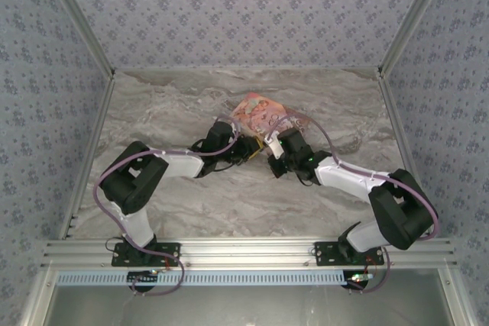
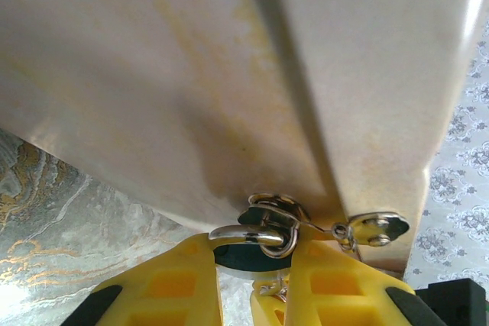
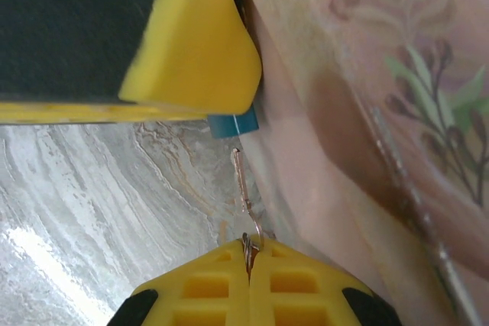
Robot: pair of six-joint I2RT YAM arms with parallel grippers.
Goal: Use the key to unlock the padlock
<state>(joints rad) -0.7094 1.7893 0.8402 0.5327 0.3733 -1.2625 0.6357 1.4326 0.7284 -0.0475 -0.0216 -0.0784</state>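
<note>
left gripper [image 2: 252,263] clamped on padlock [image 2: 246,233], against pink box [image 1: 258,112]. right gripper [image 3: 248,253] pinching key [image 3: 241,181], tip just below teal body. step: insertion. next: align tip, push home, then turn.

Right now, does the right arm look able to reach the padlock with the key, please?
Probably yes: the right end effector holds the key pointing at the padlock, nothing between them; the left end effector grips it.
</note>
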